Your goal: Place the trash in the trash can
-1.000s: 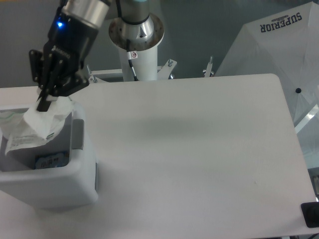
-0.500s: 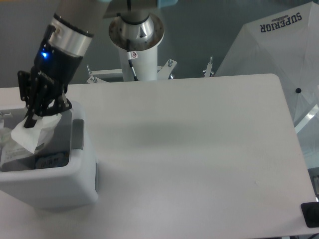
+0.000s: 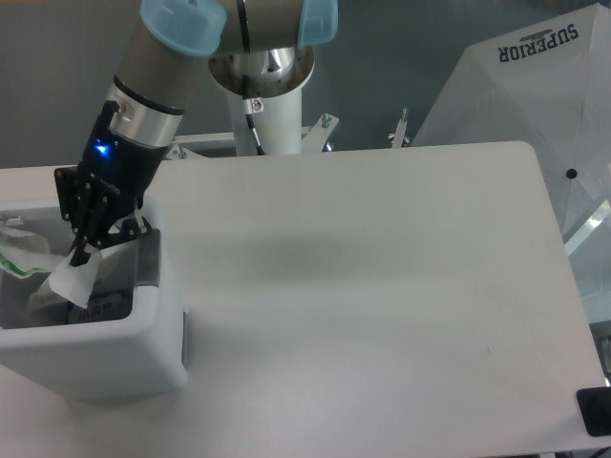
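Trash (image 3: pixel 59 281), crinkled translucent white plastic, hangs pinched in the closed gripper (image 3: pixel 84 250) inside the boxy, thick-walled trash can (image 3: pixel 115 358).

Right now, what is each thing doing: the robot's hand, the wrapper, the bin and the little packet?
hand: shut on the wrapper, over the bin
wrapper: crumpled, hanging inside the bin
trash can: upright, no lid
blue packet: lying at the bin's bottom
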Robot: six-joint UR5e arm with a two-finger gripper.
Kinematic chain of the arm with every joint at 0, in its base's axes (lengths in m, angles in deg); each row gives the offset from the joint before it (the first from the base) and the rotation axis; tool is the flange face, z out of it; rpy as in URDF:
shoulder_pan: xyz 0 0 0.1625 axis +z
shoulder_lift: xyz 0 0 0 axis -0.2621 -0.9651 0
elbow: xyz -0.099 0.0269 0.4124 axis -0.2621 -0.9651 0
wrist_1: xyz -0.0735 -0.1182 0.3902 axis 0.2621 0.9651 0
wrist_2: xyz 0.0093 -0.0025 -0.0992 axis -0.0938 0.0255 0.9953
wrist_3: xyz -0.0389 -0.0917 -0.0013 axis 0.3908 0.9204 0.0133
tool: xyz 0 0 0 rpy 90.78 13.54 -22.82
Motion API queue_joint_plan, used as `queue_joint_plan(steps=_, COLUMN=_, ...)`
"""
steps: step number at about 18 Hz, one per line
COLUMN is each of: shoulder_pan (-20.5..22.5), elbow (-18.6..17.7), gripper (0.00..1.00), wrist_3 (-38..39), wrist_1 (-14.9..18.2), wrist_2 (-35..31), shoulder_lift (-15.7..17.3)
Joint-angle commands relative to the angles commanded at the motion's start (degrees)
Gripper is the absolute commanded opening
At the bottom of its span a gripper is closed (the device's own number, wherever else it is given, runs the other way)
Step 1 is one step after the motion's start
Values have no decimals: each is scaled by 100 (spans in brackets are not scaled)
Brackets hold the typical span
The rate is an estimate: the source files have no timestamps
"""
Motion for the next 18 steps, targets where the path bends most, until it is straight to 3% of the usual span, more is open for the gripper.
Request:
queue_joint_plan(steps=3, shoulder_pan=-96, elbow=-61, gripper=4, wrist_3=35, wrist_1=-9, wrist_2=0, shoulder_lift=-9)
queue_joint_plan(steps=4, shoulder_pan=-97, elbow=-88, gripper=11, wrist_3=44, wrist_1=-9, wrist_2=9, shoulder_lift=-9)
queue_joint_plan(steps=5, shoulder_pan=-97, elbow=-79, gripper=40, wrist_3=0, wrist_1=-26, wrist_2=17, shoulder_lift=-9)
queue_joint_plan(steps=8, shoulder_pan=-97, elbow=210, gripper=96, wrist_3=88, wrist_1=-26, wrist_2=26, shoulder_lift=17)
queue_joint_plan(steps=9, shoulder_pan=-88, elbow=263, gripper=100, wrist_3=140, wrist_1=-26, wrist_2=26, shoulder_lift=52)
queue_joint_plan(steps=13, shoulder_pan=43, elbow=701, gripper=100, wrist_3=184, wrist_1=-18, wrist_2=0, shoulder_lift=70)
queue_joint_plan(steps=18, shoulder_pan=719, elbow=896, gripper=100, wrist_3=475, wrist_1=-17, wrist_2=-298, shoulder_lift=158)
